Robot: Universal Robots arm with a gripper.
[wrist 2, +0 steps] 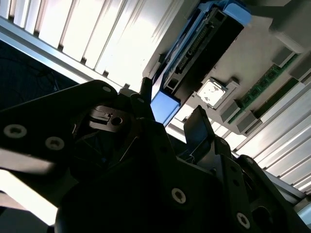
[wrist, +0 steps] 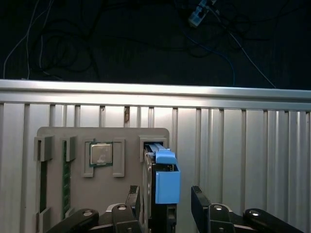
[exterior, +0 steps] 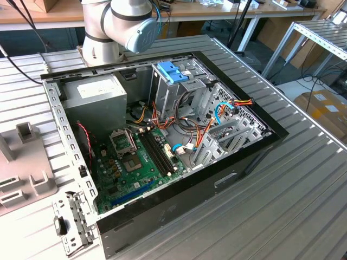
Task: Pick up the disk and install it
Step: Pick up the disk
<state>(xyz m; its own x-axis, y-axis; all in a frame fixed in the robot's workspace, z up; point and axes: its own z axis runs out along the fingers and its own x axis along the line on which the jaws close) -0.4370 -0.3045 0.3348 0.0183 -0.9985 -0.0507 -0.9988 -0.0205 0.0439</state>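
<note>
**Fig. Gripper at the disk, pre-grasp.** First wrist view: gripper (wrist: pixel 165 193) sits over the disk (wrist: pixel 166 178), which stands on edge in a slot of a grey holder (wrist: pixel 129 141). Jaws are apart, one finger on each side of the disk. A visible gap separates the disk from one finger. The other finger is close beside it, contact cannot be told. Nothing is clamped. The disk's blue side rail faces the camera, w/ the dark body just behind it.

Same holder also carries a CPU chip (wrist: pixel 101 154) seated in a square recess and a green memory stick (wrist: pixel 65 179) in a narrow slot, both apart from the disk. Holder lies flat on the ribbed metal desk (wrist: pixel 243 145).

Second wrist view: same arrangement seen obliquely. Disk's connector edge and blue rails are visible, CPU chip and memory stick are just beyond it, and dark finger tips flank the near end of the disk.

Exterior view: robot arm (exterior: pixel 122 24) rises behind an open PC case (exterior: pixel 179 200) lying on the desk. Inside the case are the motherboard (exterior: pixel 135 162), a grey power supply (exterior: pixel 100 100) in the far corner and a light-blue latch piece (exterior: pixel 172 71) atop the drive cage, w/ loose cables between them. A loose metal bracket (exterior: pixel 73 222) lies on the desk beside the case's near corner.
</note>
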